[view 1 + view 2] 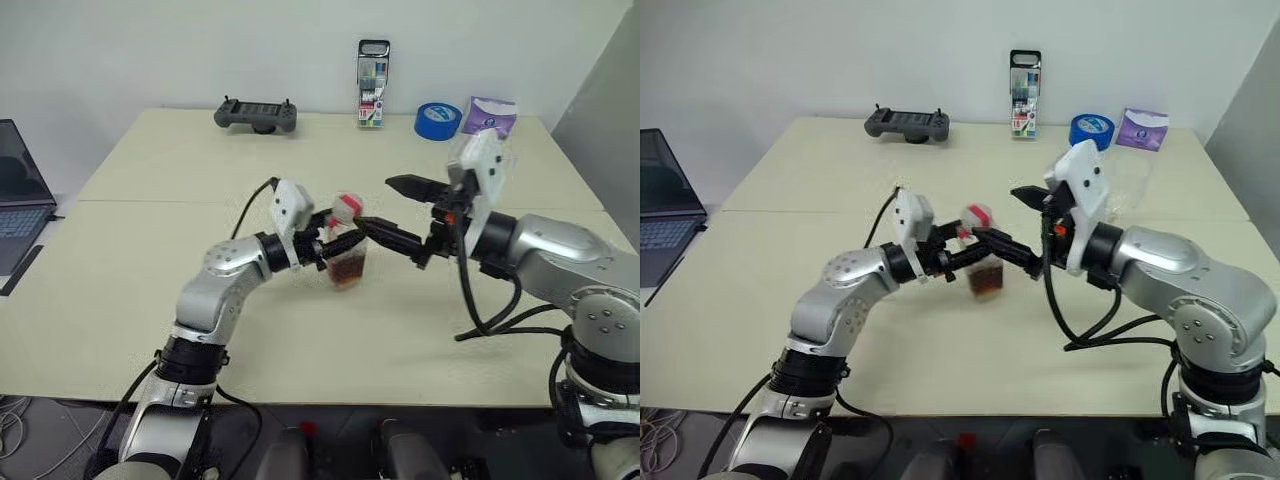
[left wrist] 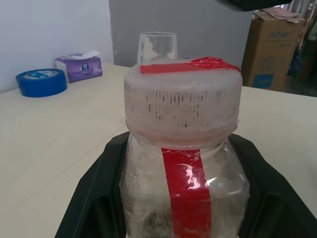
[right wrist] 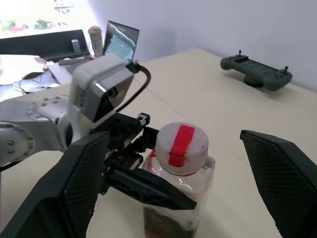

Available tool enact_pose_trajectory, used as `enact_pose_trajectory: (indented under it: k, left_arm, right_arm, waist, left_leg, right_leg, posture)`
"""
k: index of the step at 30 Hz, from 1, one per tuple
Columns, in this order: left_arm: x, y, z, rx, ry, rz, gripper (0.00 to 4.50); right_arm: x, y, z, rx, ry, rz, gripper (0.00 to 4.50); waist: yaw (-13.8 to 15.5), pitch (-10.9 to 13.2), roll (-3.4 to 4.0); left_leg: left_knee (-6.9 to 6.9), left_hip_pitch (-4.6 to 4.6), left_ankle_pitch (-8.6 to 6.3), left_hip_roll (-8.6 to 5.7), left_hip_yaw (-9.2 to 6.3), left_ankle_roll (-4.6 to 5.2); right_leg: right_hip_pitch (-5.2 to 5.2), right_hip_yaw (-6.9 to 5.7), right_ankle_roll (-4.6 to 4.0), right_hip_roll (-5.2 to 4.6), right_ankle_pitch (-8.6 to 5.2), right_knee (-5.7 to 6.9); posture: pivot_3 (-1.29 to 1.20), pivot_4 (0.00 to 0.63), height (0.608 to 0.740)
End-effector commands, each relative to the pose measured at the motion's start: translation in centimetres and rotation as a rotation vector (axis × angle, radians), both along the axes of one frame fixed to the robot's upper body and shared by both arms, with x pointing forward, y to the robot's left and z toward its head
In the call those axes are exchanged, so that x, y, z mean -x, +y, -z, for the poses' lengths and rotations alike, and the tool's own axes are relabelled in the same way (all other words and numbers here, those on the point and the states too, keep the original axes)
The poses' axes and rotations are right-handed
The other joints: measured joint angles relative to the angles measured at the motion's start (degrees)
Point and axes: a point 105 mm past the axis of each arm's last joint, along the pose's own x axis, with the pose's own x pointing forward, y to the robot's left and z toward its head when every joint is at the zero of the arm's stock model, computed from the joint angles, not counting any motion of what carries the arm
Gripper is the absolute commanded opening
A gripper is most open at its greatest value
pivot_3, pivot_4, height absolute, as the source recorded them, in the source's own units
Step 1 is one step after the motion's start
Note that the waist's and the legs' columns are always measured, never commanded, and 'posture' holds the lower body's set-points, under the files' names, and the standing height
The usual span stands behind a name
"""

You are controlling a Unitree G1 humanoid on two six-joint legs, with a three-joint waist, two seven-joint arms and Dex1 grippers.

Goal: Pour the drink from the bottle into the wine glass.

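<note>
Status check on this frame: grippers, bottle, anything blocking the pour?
Left gripper shut on bottle, cap on. Right gripper open, short of cap. Wine glass beyond, unobstructed.

Two beige desks (image 1: 150, 300) are seen pushed together before a plain white wall (image 1: 150, 50). A grey panel (image 1: 610, 90) is noted at right. Even, diffuse lighting is observed.

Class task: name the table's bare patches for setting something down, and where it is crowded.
Free: the wide stretch between the game controller and the bottle, and the table's left half. Crowded: the back edge by the marker pack, tape roll, and tissue pack.
</note>
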Motion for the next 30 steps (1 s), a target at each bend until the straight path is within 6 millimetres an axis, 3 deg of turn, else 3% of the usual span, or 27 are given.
enact_pose_trajectory:
  k: [1, 10, 25, 28, 30]
  left_arm:
    - [0.9, -0.8, -1.9, 0.026, -0.078, 0.043, 2.17]
    - [1.7, -1.7, -1.9, 0.027, -0.074, 0.121, 2.17]
    - [1.8, -2.2, -1.4, 0.022, -0.058, 0.132, 2.17]
    - [1.7, -2.2, -1.3, 0.021, -0.054, 0.127, 2.17]
    - [1.7, -2.2, -1.3, 0.022, -0.051, 0.126, 2.17]
  right_arm:
    - [-0.4, 0.2, 0.3, 0.018, -0.024, 0.086, 4.50]
    - [-0.3, 1.0, 1.6, -0.039, 0.017, 0.145, 4.50]
    - [-0.2, 1.8, 0.7, -0.099, -0.010, 0.150, 4.50]
    - [-0.2, 1.8, 0.7, -0.087, -0.021, 0.157, 3.88]
    - [-0.3, 1.8, 1.1, -0.056, -0.024, 0.161, 3.20]
  waist:
    - [-0.02, 0.00, 0.00]
    - [-0.06, 0.01, 0.01]
    - [-0.15, 0.01, 0.01]
    - [-0.15, 0.01, 0.01]
    - [-0.15, 0.01, 0.01]
  left_leg:
    - [-0.01, 0.00, 0.00, 0.00, 0.01, 0.00]
    - [-0.04, -0.01, 0.00, 0.01, 0.02, 0.00]
    - [-0.04, 0.00, 0.00, 0.01, 0.01, 0.00]
    - [-0.05, 0.00, 0.00, 0.01, 0.01, 0.00]
    - [-0.05, 0.00, 0.00, 0.01, 0.01, 0.00]
  right_leg:
    - [0.00, 0.00, 0.00, -0.01, 0.00, 0.00]
    - [-0.04, 0.01, 0.00, 0.00, 0.00, 0.00]
    - [-0.04, 0.00, 0.00, 0.03, 0.00, 0.00]
    - [-0.04, 0.00, 0.00, 0.04, -0.01, 0.00]
    - [-0.04, 0.00, 0.00, 0.04, -0.01, -0.01]
  posture:
    - [0.00, 0.150, 0.740]
    - [0.00, 0.150, 0.740]
    - [0.00, 0.150, 0.740]
    - [0.00, 0.150, 0.740]
    - [0.00, 0.150, 0.740]
